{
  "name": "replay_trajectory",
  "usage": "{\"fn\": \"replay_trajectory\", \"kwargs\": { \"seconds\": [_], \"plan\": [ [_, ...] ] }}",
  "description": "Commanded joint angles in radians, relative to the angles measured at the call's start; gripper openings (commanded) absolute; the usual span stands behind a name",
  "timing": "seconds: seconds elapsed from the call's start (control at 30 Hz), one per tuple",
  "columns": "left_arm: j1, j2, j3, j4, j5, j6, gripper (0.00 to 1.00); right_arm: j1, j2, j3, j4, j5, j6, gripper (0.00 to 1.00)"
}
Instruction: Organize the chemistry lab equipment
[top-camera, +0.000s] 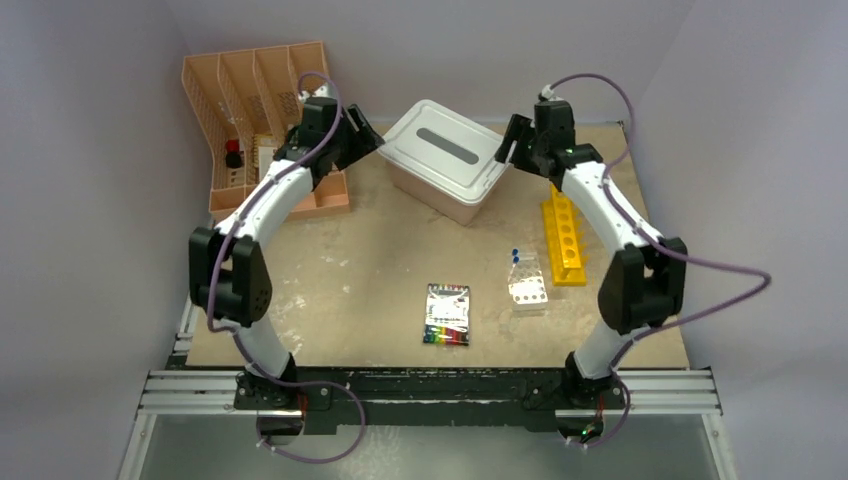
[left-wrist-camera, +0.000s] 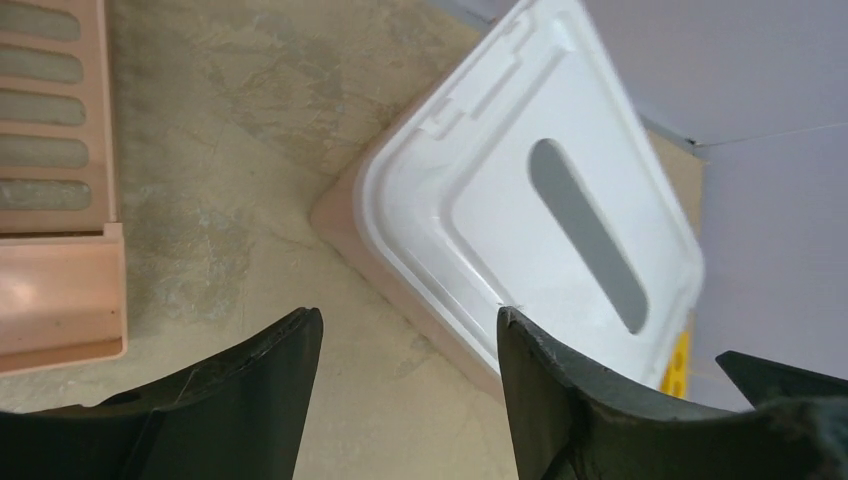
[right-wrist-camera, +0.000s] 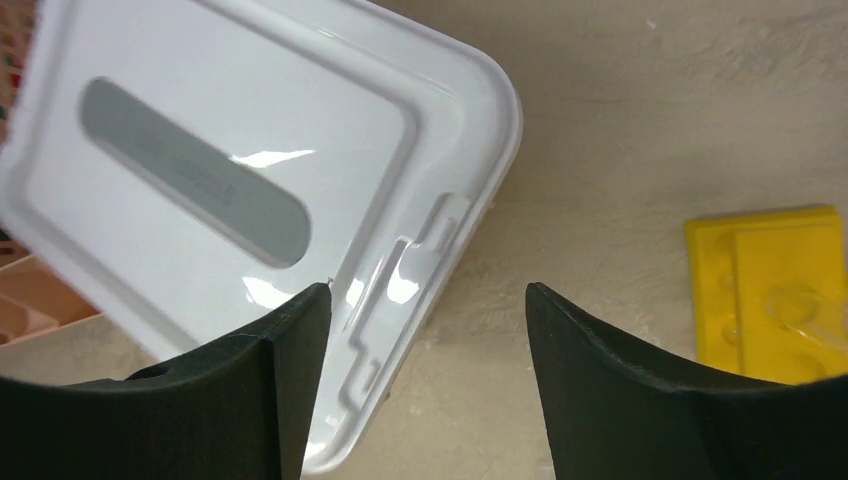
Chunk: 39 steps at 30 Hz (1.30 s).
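A box with a white lid (top-camera: 447, 155) stands at the back middle of the table; it also shows in the left wrist view (left-wrist-camera: 500, 190) and the right wrist view (right-wrist-camera: 230, 130). My left gripper (top-camera: 368, 135) (left-wrist-camera: 410, 320) is open and empty at the box's left corner. My right gripper (top-camera: 508, 145) (right-wrist-camera: 428, 292) is open and empty at the box's right corner. A clear tube rack (top-camera: 527, 288) with blue-capped tubes (top-camera: 516, 256) stands right of centre. A small packet (top-camera: 448, 315) lies near the front. Tongs, brush, rods and cylinder are out of view.
A pink slotted organizer (top-camera: 250, 100) (left-wrist-camera: 60, 290) stands at the back left with a few small items in it, one red and black (top-camera: 233, 155). A yellow tube rack (top-camera: 563, 235) (right-wrist-camera: 770, 290) lies to the right of the box. Walls close in on three sides.
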<state>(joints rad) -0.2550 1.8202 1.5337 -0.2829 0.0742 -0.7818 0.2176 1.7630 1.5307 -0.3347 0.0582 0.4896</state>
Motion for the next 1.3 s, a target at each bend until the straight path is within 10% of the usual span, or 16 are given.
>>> {"fn": "replay_trajectory", "kwargs": {
  "seconds": [0.0,0.7,1.27],
  "plan": [
    [0.01,-0.233,-0.038,-0.017,-0.046,0.113,0.64,-0.002,-0.241,-0.044,0.065,0.026,-0.068,0.73],
    [0.01,-0.934,-0.415,-0.206,-0.49,0.239,0.79,-0.003,-1.106,-0.466,-0.149,0.532,-0.233,0.81],
    [0.01,-1.045,-0.402,-0.3,-0.527,0.247,0.83,-0.002,-1.24,-0.48,-0.227,0.536,-0.211,0.99]
  ]
}}
